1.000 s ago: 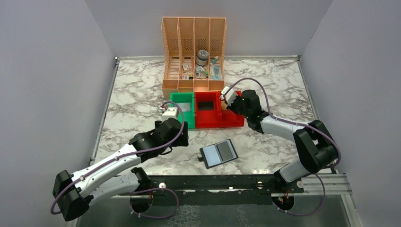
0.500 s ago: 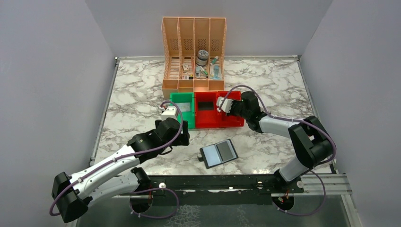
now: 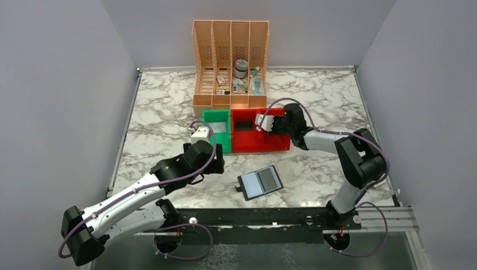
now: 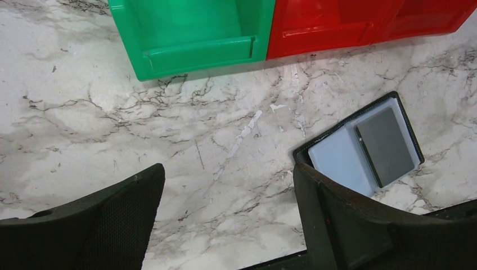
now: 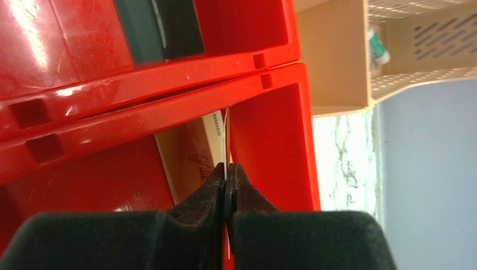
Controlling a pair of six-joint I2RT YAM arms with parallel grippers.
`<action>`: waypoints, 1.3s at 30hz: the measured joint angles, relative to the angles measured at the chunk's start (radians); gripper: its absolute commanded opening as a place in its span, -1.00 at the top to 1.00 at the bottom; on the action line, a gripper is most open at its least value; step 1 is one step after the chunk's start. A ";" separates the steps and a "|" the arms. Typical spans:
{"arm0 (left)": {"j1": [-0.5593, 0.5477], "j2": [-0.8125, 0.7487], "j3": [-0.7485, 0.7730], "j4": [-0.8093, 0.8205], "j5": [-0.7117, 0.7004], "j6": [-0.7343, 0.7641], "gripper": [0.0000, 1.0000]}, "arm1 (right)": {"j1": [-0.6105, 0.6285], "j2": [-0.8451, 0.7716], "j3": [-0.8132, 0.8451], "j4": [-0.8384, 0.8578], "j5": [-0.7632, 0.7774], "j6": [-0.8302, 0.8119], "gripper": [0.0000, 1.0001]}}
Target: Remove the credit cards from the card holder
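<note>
Credit card [image 5: 227, 135], pale, pinched edge-on in my R hand [image 5: 226, 169], at red bin [image 5: 270, 129]. Prob. stiff, slick, v. light, so I'd grip near an edge. Dark grey card [image 4: 386, 147] lies in open card holder [image 4: 336, 162] on table [image 4: 84, 124]; L hand [image 4: 228, 171] open, just beside it.

The worktop [image 3: 163, 107] under me is white marble with grey veins, framed by a pale metal edge. At the middle of its far edge stands a peach slotted file rack [image 3: 202, 101], its solid front wall facing me. Just in front of that, near the worktop's centre, a green bin [image 3: 216, 112] and red bins [image 3: 253, 147] sit side by side, walls touching, green on the left. Closer to the near edge, apart from the bins and roughly midway between left and right edges, the black card holder [image 3: 252, 184] lies open and flat, slightly askew. A dark grey credit card [image 3: 271, 179] rests on its right half, with pale blue lining bare on its left half.
</note>
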 measured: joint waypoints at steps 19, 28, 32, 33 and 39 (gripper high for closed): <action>0.001 -0.068 0.000 -0.018 -0.009 -0.033 -0.74 | -0.003 0.125 0.119 -0.146 -0.035 -0.004 0.17; 0.001 -0.072 -0.001 -0.024 -0.016 -0.044 -0.74 | -0.003 0.115 0.138 -0.187 -0.044 -0.007 0.13; 0.001 -0.072 -0.001 -0.025 -0.016 -0.047 -0.74 | -0.003 0.101 0.138 -0.202 -0.045 0.001 0.13; 0.001 -0.072 -0.001 -0.024 -0.015 -0.047 -0.74 | -0.003 0.095 0.138 -0.204 -0.045 0.003 0.13; 0.001 -0.064 -0.002 -0.024 0.003 -0.053 -0.74 | -0.003 0.013 0.120 -0.193 -0.048 0.053 0.12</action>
